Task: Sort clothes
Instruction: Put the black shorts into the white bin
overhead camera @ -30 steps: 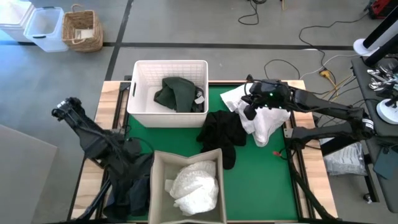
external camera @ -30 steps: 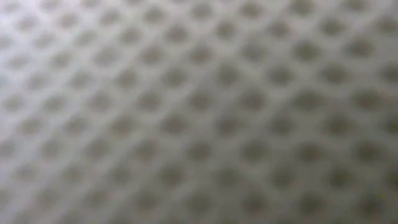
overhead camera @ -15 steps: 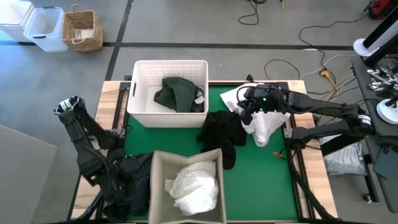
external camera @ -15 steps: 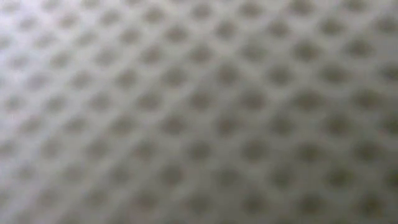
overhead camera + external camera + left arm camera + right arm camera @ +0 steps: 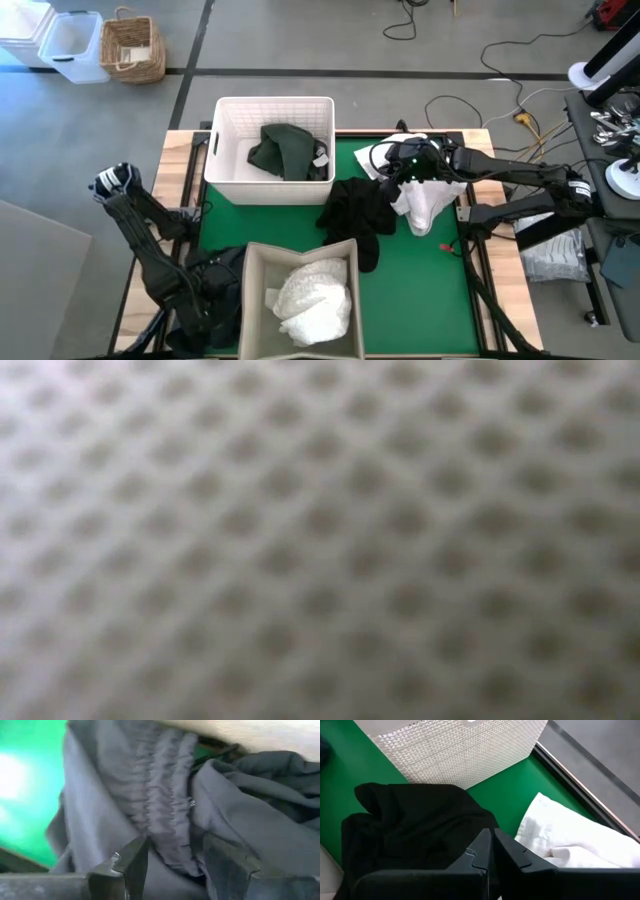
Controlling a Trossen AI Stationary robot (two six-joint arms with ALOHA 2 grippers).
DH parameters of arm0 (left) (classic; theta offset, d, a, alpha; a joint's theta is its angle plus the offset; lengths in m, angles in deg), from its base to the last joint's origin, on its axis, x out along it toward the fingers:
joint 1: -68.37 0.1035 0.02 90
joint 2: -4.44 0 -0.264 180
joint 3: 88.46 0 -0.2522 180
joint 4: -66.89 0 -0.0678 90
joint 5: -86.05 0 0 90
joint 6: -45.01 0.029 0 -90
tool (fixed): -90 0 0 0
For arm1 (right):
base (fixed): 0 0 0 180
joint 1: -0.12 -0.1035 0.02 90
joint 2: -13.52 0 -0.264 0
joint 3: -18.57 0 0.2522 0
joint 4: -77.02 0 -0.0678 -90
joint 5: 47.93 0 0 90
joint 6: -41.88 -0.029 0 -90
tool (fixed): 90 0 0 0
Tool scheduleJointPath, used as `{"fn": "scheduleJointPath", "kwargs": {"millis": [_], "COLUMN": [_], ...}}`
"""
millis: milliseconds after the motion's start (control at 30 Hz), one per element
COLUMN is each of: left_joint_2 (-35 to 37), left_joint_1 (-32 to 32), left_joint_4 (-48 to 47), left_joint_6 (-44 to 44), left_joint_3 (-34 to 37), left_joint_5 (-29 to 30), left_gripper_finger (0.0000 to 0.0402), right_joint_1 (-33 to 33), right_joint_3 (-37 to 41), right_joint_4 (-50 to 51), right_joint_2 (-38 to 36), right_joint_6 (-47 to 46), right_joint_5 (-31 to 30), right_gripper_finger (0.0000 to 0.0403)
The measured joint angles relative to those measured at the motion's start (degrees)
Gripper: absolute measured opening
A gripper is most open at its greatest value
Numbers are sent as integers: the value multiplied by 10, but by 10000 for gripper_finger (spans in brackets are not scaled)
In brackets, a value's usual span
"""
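Over the green mat, left fingers spread above dark garment; right fingers clenched near white cloth.

A dark green garment lies crumpled in the white basket; black and white clothes sprawl on the mat, white fabric fills the bin.

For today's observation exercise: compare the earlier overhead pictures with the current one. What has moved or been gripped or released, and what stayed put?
The left arm has shifted slightly over the table's near-left corner, and the left gripper now stands open over the dark grey garment there. The right gripper, shut, has crept slightly left over the white garment. The black garment, white basket and beige bin stayed put.
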Motion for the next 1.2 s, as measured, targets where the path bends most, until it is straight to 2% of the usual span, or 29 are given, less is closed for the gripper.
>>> {"fn": "scheduleJointPath", "kwargs": {"millis": [233,367,467,633,700,967,1200], "left_joint_2": [-48,-70,-76,-62,-51,-29,-29], "left_joint_1": [0,0,0,-1,-1,-1,-3], "left_joint_4": [2,2,2,2,0,-37,-140], "left_joint_6": [3,4,4,4,0,-24,-29], "left_joint_3": [0,0,0,0,-2,-47,-137], "left_joint_5": [15,15,14,13,12,12,13], "left_gripper_finger": [171,152,119,30,9,1,0], "right_joint_1": [0,0,0,0,0,0,0], "right_joint_3": [0,0,0,0,0,0,0], "right_joint_4": [-3,-5,-4,-4,-4,-4,-4], "right_joint_2": [-1,-1,-1,-1,-1,-1,-1], "right_joint_6": [5,6,6,6,6,6,6], "right_joint_5": [0,0,0,0,0,0,0], "right_gripper_finger": [13,13,13,13,13,13,13]}}
